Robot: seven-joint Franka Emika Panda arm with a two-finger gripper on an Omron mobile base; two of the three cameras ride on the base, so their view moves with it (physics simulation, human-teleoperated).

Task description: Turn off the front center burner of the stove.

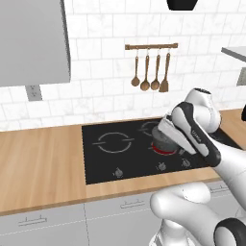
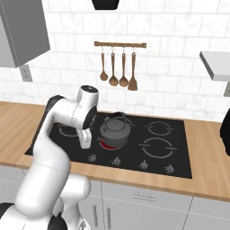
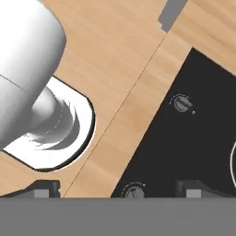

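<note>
Right base view shows the front center burner (image 2: 110,144) of the stove (image 2: 179,155) glowing red under the grey kettle (image 2: 115,130), so it seems on. Fingers (image 3: 117,190) spread, pinching nothing, hover above a knob (image 3: 132,191) near the desk (image 3: 115,60) edge.

Front center burner (image 2: 108,144) mostly hidden under kettle (image 2: 115,129); stove (image 1: 103,163) partly behind arm

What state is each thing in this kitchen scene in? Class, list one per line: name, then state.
front center burner: lit, red rim glowing under the kettle.
kettle: upright on that burner, lid on.
gripper: open, empty, hovering over the stove's front edge.
knob: untouched.
stove: other rings grey, unlit.
hanging utensils: on their rail.
</note>
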